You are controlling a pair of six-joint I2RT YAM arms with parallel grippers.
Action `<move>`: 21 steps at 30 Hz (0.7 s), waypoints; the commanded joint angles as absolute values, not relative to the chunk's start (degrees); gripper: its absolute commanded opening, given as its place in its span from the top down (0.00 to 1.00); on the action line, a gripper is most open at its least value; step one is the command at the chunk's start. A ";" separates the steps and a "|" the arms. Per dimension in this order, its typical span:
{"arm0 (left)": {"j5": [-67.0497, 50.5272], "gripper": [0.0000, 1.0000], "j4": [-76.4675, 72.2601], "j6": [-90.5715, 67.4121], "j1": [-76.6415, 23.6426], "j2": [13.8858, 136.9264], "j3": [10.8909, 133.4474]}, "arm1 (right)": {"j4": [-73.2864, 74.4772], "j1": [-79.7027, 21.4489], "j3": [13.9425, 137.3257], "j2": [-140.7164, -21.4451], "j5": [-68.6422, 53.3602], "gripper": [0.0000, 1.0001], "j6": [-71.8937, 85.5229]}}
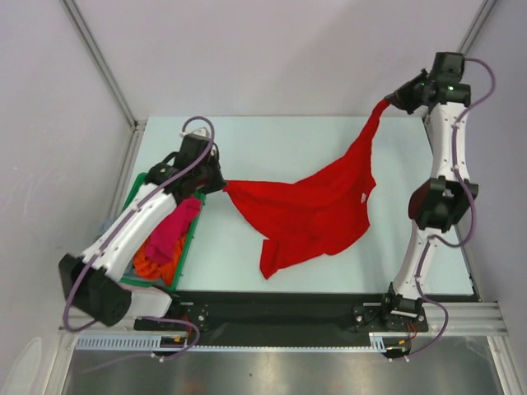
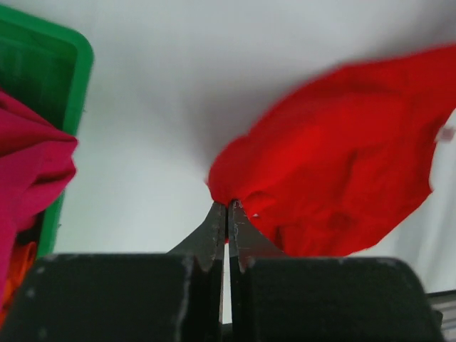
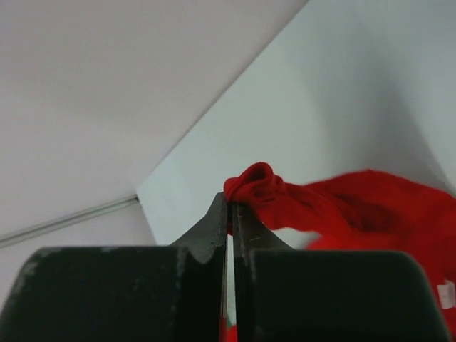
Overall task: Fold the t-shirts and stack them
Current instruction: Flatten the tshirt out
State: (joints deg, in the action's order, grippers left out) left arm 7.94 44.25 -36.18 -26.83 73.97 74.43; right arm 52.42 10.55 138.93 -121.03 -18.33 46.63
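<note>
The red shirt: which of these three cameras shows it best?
The top external view: it shows the whole red t-shirt, stretched out from end to end. The left wrist view shows only the end pinched in the left gripper and some cloth beyond it. The right wrist view shows only the bunch held in the right gripper and some cloth beyond it.

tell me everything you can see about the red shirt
The red t-shirt is soft, plain bright red cloth, unfolded and crumpled. It hangs slung between both arms. The left gripper is shut on one bunched edge, and the right gripper is shut on another, held up toward the far right corner. The middle sags in loose folds over the pale table; whether it rests there is unclear. A small white label shows near its right edge.
</note>
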 commanded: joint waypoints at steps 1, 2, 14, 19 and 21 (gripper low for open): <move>-1.21 1.00 37.71 -36.65 -26.10 77.58 72.61 | 48.54 7.83 145.73 -125.41 -16.51 1.00 42.28; -1.58 1.00 37.01 -36.56 -26.02 78.22 71.29 | 47.73 7.30 145.64 -126.64 -16.52 1.00 41.84; 5.24 0.78 43.83 -34.01 -26.02 85.15 78.64 | 42.27 5.97 134.55 -126.28 -15.82 0.91 38.23; 18.09 0.06 51.41 -30.95 -29.17 87.44 87.96 | 45.34 6.94 138.94 -130.77 -16.08 0.32 36.13; 18.82 0.05 54.93 -28.75 -32.86 90.51 94.46 | 53.21 8.69 144.65 -133.49 -13.64 0.25 34.55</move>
